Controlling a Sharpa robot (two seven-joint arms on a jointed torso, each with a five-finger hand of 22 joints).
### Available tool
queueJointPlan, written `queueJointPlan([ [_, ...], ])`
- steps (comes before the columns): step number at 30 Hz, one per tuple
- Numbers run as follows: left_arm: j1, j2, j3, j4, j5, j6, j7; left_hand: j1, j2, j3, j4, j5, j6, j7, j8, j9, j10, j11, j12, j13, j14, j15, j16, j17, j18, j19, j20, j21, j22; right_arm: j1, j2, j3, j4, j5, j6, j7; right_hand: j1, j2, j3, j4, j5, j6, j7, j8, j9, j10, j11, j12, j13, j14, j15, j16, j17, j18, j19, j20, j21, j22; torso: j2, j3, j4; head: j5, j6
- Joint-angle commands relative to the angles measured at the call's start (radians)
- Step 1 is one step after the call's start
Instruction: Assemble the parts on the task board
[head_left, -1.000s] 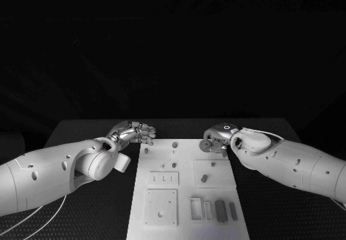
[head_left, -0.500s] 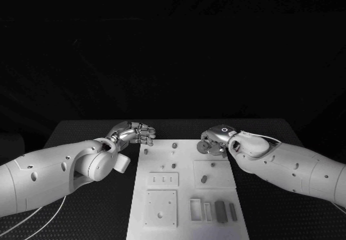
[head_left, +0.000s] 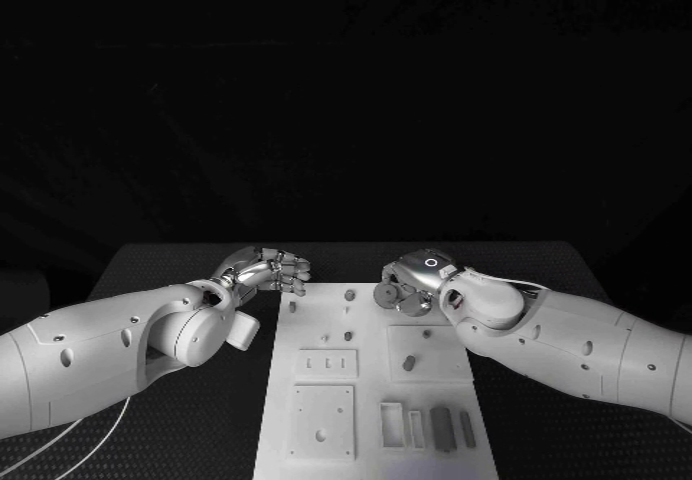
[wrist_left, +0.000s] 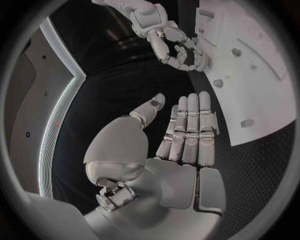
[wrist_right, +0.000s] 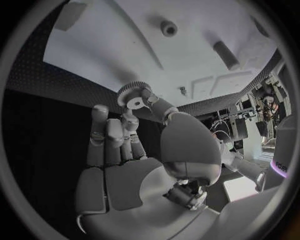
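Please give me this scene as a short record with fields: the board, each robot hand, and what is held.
board: white task board on the black table, small parts on it
left robot hand: beside the board's far left corner, fingers apart, holding nothing
right robot hand: over the board's far edge, pinching a small gear
gear: off the board, in the fingertips

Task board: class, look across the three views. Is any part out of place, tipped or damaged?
Nothing looks damaged or spilled. One part is off the task board: the right hand pinches a small gear above the board's far edge. The left hand holds nothing, beside the board's far left corner. The other parts lie or stand on the board.
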Motion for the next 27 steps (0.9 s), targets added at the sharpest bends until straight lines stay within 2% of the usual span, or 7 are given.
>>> queueJointPlan([
  [1,0.002,0.0,0.001,0.004,-0.001,0.005,0.008,-0.001,-0.003,-0.004,-0.002,0.0,-0.005,-0.002,-0.005,0.001,-0.001,0.002,-0.005,0.002,0.005,0.005,-0.007,0.001,0.009,-0.004,0.0,-0.005,0.001,0.0,0.011,0.0,0.019,-0.087,-0.04,-0.074,0.0,-0.013,0.001,0.008,0.004,0.168,0.005,-0.005,0.002,0.0,-0.006,0.006,-0.004,0.01,-0.001,0.007,0.0,0.007,0.008,0.001,0.004,0.014,0.001,-0.0001,-0.0003,0.001,0.001],
  [3,0.003,0.0,0.001,0.005,-0.001,0.005,0.008,-0.001,-0.003,-0.004,-0.002,0.0,-0.005,-0.002,-0.005,0.001,-0.001,0.002,-0.005,0.002,0.005,0.005,-0.007,0.002,0.009,-0.004,0.0,-0.005,0.001,0.0,0.022,0.0,0.03,-0.106,-0.037,-0.088,0.0,-0.017,0.003,0.013,0.004,0.169,0.004,-0.005,0.002,0.002,-0.007,0.006,-0.006,0.012,-0.002,0.007,-0.001,0.007,0.01,0.0,0.004,0.013,0.001,0.0011,0.0001,0.002,0.002],
  [6,0.004,0.0,0.001,0.005,-0.001,0.004,0.008,-0.001,-0.003,-0.004,-0.002,0.0,-0.005,-0.002,-0.005,0.001,-0.001,0.002,-0.005,0.002,0.005,0.005,-0.007,0.002,0.009,-0.003,0.0,-0.005,0.001,0.0,0.038,0.0,0.039,-0.121,-0.035,-0.1,-0.001,-0.023,0.006,0.02,0.004,0.17,0.004,-0.007,0.003,0.005,-0.007,0.006,-0.01,0.015,-0.002,0.007,-0.002,0.007,0.012,-0.002,0.003,0.013,0.001,0.0007,0.0004,0.003,0.003],
  [11,0.005,0.001,0.001,0.005,-0.001,0.003,0.007,0.0,-0.003,-0.004,-0.002,0.0,-0.005,-0.002,-0.005,0.001,-0.001,0.002,-0.005,0.002,0.005,0.005,-0.007,0.002,0.009,-0.003,0.0,-0.005,0.001,0.0,0.073,-0.002,0.034,-0.142,-0.032,-0.119,-0.004,-0.036,0.01,0.033,0.004,0.169,0.004,-0.009,0.003,0.007,-0.007,0.006,-0.015,0.017,-0.002,0.006,-0.007,0.007,0.015,-0.004,0.002,0.013,0.001,0.0015,0.0003,0.007,0.003],
  [15,0.005,0.004,0.001,0.005,-0.002,0.005,0.009,0.0,-0.003,-0.004,-0.002,0.0,-0.005,-0.002,-0.005,0.001,-0.001,0.002,-0.005,0.002,0.005,0.005,-0.007,0.003,0.009,-0.003,0.0,-0.005,0.001,0.0,0.108,-0.019,0.018,-0.155,-0.02,-0.145,-0.005,-0.045,0.014,0.045,0.004,0.169,0.005,-0.012,0.003,0.009,-0.007,0.005,-0.02,0.016,-0.002,0.005,-0.014,0.007,0.017,-0.005,0.0,0.012,0.001,0.0021,0.0007,0.005,0.004],
  [21,0.005,0.007,0.001,0.003,-0.002,0.005,0.009,0.0,-0.003,-0.003,-0.002,0.0,-0.005,-0.002,-0.005,0.001,0.0,0.002,-0.005,0.002,0.005,0.005,-0.008,0.003,0.009,-0.003,0.0,-0.005,0.002,-0.001,0.136,-0.039,0.004,-0.155,-0.014,-0.142,-0.003,-0.047,0.016,0.051,0.004,0.167,0.005,-0.014,0.003,0.009,-0.006,0.003,-0.023,0.015,-0.002,0.005,-0.016,0.007,0.017,-0.005,-0.001,0.012,0.002,0.0034,0.0026,0.006,0.004],
  [27,0.005,0.009,0.001,0.002,-0.002,0.006,0.009,0.001,-0.003,-0.003,-0.002,0.0,-0.005,-0.002,-0.005,0.001,0.0,0.002,-0.006,0.003,0.005,0.005,-0.008,0.004,0.009,-0.003,0.0,-0.005,0.002,-0.002,0.15,-0.046,-0.004,-0.15,-0.006,-0.136,-0.003,-0.047,0.017,0.052,0.004,0.166,0.005,-0.015,0.003,0.009,-0.006,0.003,-0.023,0.016,-0.002,0.005,-0.016,0.007,0.017,-0.006,-0.001,0.012,0.001,0.0026,0.0017,0.008,0.003],
])
